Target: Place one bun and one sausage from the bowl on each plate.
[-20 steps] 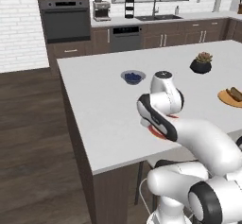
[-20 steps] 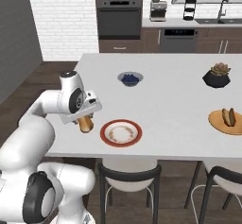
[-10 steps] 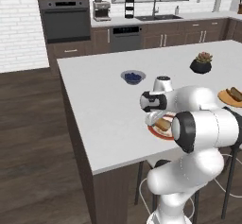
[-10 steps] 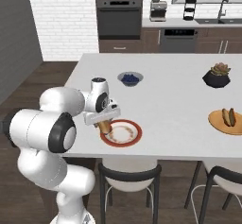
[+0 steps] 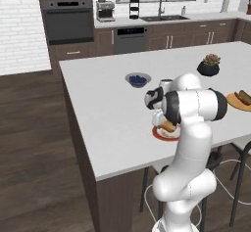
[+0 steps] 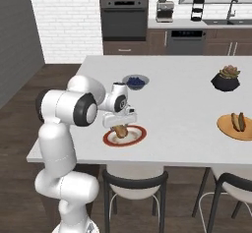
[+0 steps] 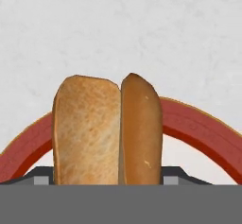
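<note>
- Left base view: end effector (image 5: 165, 124) low over the red-rimmed white plate (image 5: 163, 134) at the near edge of the counter (image 5: 103, 113), closed around a bun (image 5: 168, 126) that touches the plate. Small grey bowl of blueberries (image 5: 138, 79) farther back, well apart. Black plant pot (image 5: 208, 67) far right. Tan wooden plate (image 5: 234, 101) at the right edge, carrying a bun and a dark sausage (image 5: 243, 97).
- Right base view: same end effector (image 6: 119, 126) gripping the bun (image 6: 120, 131) over the left half of the red-rimmed white plate (image 6: 136, 137) — touching the plate. Blueberry bowl (image 6: 135, 82) beyond, toward the far side. Plant pot (image 6: 226, 79) far right; tan wooden plate (image 6: 228, 127) near right with its bun and sausage (image 6: 241, 121) side by side.
- Hand view: two halves of the split bun (image 7: 108, 131) pressed together, toasted face on the left, smooth brown crust on the right, clamped between the dark finger tips (image 7: 42, 175). Red rim of the plate (image 7: 198, 128) arcing behind the bun — white centre below the rim, pale counter (image 7: 118, 24) above.
</note>
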